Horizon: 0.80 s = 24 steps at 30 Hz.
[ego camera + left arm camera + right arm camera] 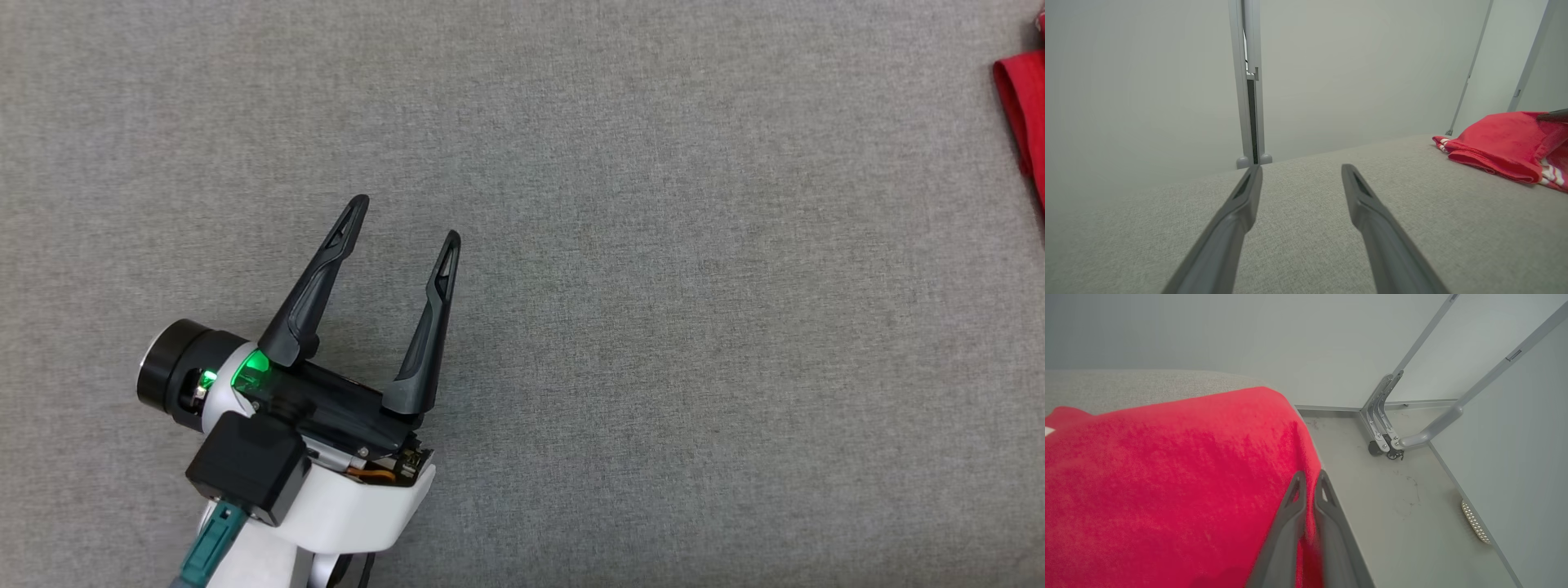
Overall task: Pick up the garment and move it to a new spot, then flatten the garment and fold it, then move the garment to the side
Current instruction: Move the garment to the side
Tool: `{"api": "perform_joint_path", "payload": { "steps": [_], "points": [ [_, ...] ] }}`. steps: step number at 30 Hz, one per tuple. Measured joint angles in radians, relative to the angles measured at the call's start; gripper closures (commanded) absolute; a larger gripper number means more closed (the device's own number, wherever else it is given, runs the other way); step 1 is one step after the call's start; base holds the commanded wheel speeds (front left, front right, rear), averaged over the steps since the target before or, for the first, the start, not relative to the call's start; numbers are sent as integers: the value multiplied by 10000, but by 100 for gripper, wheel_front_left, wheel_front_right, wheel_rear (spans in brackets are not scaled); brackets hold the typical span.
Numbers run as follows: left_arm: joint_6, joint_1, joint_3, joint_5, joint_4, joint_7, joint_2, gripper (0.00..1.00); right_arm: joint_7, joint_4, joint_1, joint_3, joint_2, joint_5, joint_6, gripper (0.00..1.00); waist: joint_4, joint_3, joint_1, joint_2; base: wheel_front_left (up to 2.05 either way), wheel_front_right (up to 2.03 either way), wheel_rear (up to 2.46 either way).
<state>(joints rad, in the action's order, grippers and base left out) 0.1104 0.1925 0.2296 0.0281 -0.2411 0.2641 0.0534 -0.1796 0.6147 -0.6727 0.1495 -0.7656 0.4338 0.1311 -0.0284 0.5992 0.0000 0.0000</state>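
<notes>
My right gripper (1310,477) is pinched shut on the soft red, white-striped cloth garment (1167,477) at the right edge of the grey fabric-covered table (653,327), evidently to shift it, while my left gripper (406,219) hangs spread wide, holding nothing.

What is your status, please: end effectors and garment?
Left end effector open, holding nothing. Right end effector shut on red garment edge. No obstacle seen.
</notes>
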Motion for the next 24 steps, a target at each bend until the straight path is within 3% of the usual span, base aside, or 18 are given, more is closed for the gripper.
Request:
{"api": "perform_joint_path", "payload": {
  "steps": [1,5,8,15,19,24],
  "points": [
    [19,0,6,10,58,0,0,0,-121,144,11,96,132,-399,0,0,31,-52,0,0,0,0,0],
    [-8,-19,17,186,249,-2,-10,0,178,182,186,658,704,-2259,-2,0,168,-419,0,0,0,0,0],
    [-161,-251,-29,374,537,0,-31,0,955,-211,506,704,1870,-2780,8,0,275,-861,0,0,0,0,0],
    [-709,-1028,-364,1062,1476,0,-46,0,3010,-748,2150,-430,3873,-2987,8,0,510,-2267,0,0,0,0,0],
    [-1035,-1417,-564,1417,2330,-6,-33,0,3906,-775,3164,-1296,4474,-2853,8,0,674,-3172,0,0,0,0,0],
    [-1208,-1805,-652,1394,2957,-2,-42,0,4366,-1235,4271,-1436,5336,-3181,8,0,904,-4273,0,0,0,0,0]
  ]
}}
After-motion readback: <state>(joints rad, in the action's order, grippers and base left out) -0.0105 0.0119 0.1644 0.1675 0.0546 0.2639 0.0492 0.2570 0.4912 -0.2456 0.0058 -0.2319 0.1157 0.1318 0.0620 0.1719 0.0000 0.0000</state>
